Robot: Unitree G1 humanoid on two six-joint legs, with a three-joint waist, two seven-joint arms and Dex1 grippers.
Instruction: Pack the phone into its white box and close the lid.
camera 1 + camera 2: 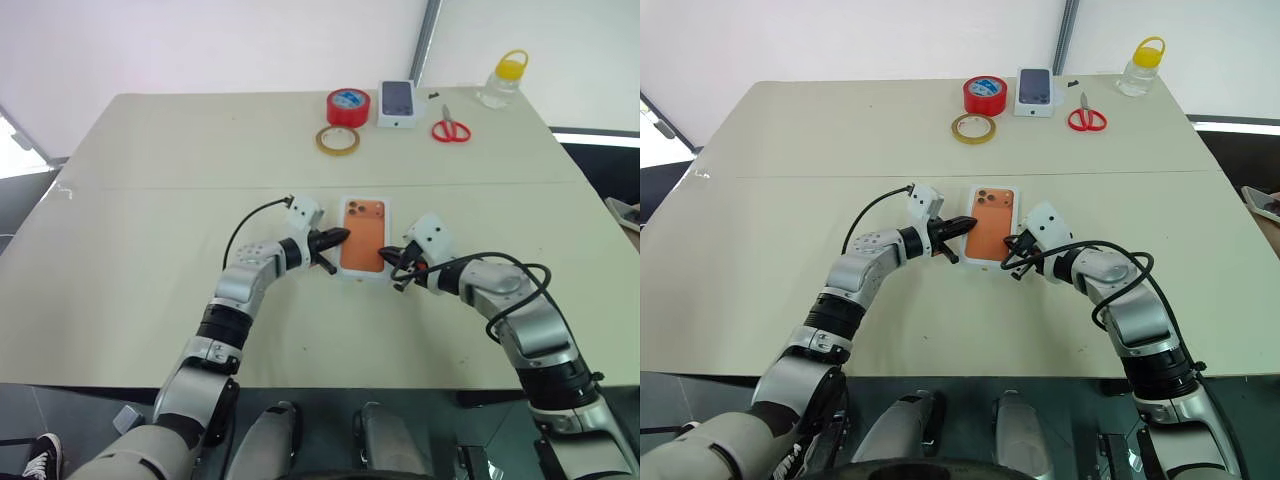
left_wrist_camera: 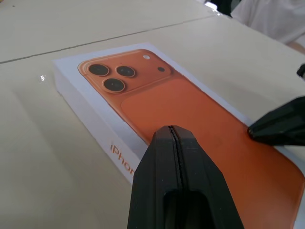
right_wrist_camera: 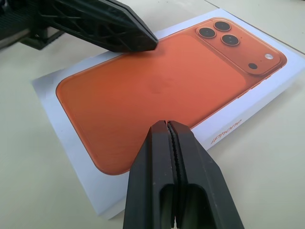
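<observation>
Two black grippers meet at the white box (image 1: 363, 237) in the left eye view, where it lies flat on the beige table (image 1: 150, 200). Its lid (image 1: 365, 215) is on and carries a printed orange phone back with a lens cluster at the far end. The left gripper (image 1: 338, 240) comes in from the box's left side with its fingers clenched on nothing, tip over the lid's left edge. The right gripper (image 1: 392, 262) sits at the box's right side near the close corner, likewise pressed together and empty. Well beyond the box stand a red tape roll (image 1: 347, 106), a tan tape ring (image 1: 337, 140), a small white box with a dark phone picture (image 1: 397, 103), red-handled scissors (image 1: 451, 129) and a clear bottle with a yellow cap (image 1: 503, 80). The right eye view gives the same layout. The left wrist view looks along the clenched left fingers (image 2: 174, 143) lying low over the lid's orange print (orange lettering runs along the box's white side wall), and the right gripper's tip reaches the orange print's edge on the far side of the box. In the right wrist view the right fingers (image 3: 167, 138) are pressed together just above the box's long edge, while the left gripper's tip touches the lid across from them.
</observation>
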